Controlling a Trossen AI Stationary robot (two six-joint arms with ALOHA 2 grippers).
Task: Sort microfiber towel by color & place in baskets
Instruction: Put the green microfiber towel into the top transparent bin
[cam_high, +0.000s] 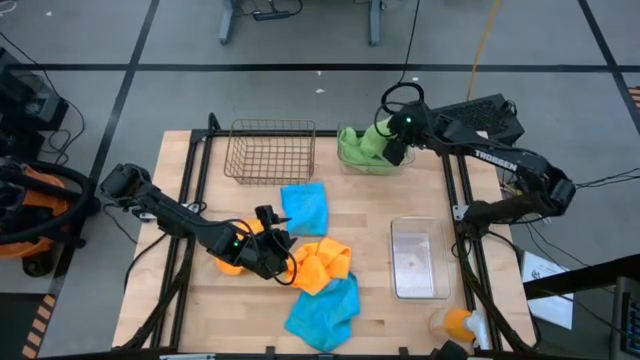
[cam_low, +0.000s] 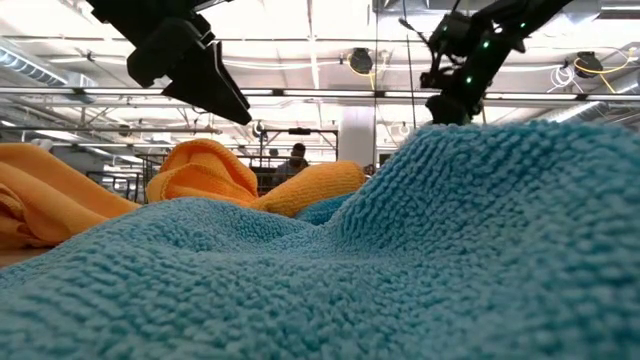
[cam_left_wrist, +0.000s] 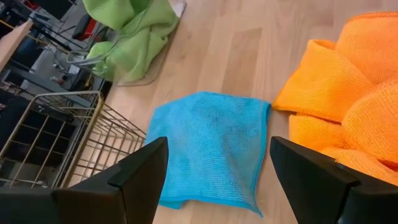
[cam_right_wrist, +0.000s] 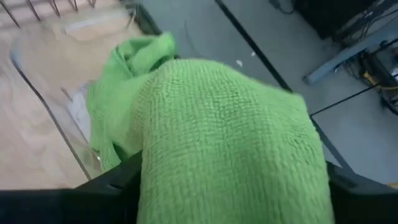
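Observation:
My left gripper is open and low over the table, between an orange towel and the orange heap. A flat blue towel lies ahead of its fingers, untouched. A second blue towel lies crumpled near the table's near edge. My right gripper is opening around a green towel above the far clear bin, which holds another green towel. The wire basket stands left of that bin. My right gripper has a thick bunch of the green towel between its two opening fingers; the cloth fills the whole gap and hides the fingertips. The bunch is lifted above the far clear bin's rim. Which edge or fold it has cannot be told.
A second clear bin sits on the table's right half. An orange object stands at the near right corner. Bare wood shows between the flat blue towel and that bin. A person shows far off in the room behind.

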